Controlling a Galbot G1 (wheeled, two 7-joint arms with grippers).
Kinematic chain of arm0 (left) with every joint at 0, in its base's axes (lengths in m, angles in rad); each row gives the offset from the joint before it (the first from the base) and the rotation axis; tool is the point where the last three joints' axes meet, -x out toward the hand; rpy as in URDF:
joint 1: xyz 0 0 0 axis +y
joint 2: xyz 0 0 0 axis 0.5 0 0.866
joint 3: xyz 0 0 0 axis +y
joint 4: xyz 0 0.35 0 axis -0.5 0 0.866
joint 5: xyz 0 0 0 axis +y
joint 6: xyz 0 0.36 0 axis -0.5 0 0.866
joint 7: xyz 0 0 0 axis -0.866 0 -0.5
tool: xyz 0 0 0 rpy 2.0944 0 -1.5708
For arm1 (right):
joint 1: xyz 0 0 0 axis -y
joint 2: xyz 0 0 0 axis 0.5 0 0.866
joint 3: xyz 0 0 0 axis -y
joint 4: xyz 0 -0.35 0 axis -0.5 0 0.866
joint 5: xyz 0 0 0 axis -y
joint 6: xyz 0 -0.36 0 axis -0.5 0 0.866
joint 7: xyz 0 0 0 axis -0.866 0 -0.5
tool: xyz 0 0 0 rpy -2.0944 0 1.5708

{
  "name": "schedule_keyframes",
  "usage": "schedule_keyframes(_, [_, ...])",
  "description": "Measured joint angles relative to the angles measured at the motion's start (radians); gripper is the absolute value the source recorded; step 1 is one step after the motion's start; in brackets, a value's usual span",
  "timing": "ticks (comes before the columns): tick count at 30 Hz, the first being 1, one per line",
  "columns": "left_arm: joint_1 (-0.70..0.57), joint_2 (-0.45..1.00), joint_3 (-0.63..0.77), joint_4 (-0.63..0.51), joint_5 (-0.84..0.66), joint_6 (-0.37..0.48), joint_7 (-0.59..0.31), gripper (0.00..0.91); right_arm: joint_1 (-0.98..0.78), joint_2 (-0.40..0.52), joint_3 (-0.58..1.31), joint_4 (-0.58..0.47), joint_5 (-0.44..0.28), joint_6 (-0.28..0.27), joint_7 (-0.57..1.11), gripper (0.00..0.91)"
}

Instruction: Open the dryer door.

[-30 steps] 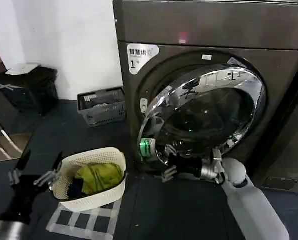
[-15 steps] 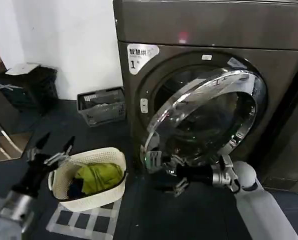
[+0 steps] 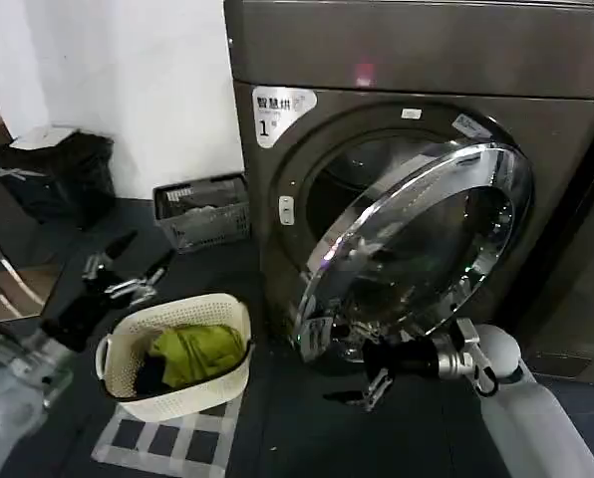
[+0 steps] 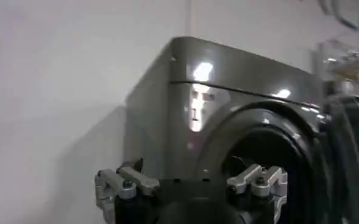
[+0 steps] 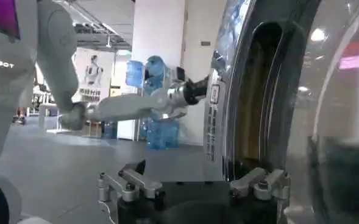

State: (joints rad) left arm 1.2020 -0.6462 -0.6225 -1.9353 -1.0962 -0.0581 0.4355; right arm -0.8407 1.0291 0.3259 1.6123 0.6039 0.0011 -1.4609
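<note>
Chrome-ringed round dryer door (image 3: 417,249) stood partly open just above our right gripper (image 3: 362,370), jaws wide, holding nothing; the dark metallic dryer (image 3: 417,80) needed further swing. Left gripper (image 3: 128,274) idled wide, well apart.

Both arms white/light grey, smooth rounded shells, silver ring at each wrist. Right gripper (image 3: 369,376), lower centre of head view: black body, silver-grey metal finger links with round pivot screws. Left gripper (image 3: 128,271), left-centre: same black body, dark finger tips, silver linkages. White shell at left edge of right wrist view reads "ALBOT".
</note>
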Motion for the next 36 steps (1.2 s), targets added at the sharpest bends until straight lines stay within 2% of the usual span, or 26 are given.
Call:
schedule_keyframes(13, [-0.284,0.064,0.318,0.103,-0.031,0.012,-0.016,0.907,-0.064,-0.026,0.042,0.048,0.03,0.025,0.0,0.907])
schedule_keyframes(29, [-0.61,-0.009,0.675,0.203,-0.001,0.017,-0.011,0.907,-0.165,-0.042,0.129,0.103,0.035,0.041,0.001,0.907])
schedule_keyframes(36, [-0.724,-0.052,0.799,0.225,0.002,0.024,0.003,0.907,-0.22,-0.031,0.204,0.084,0.035,0.044,0.001,0.907])
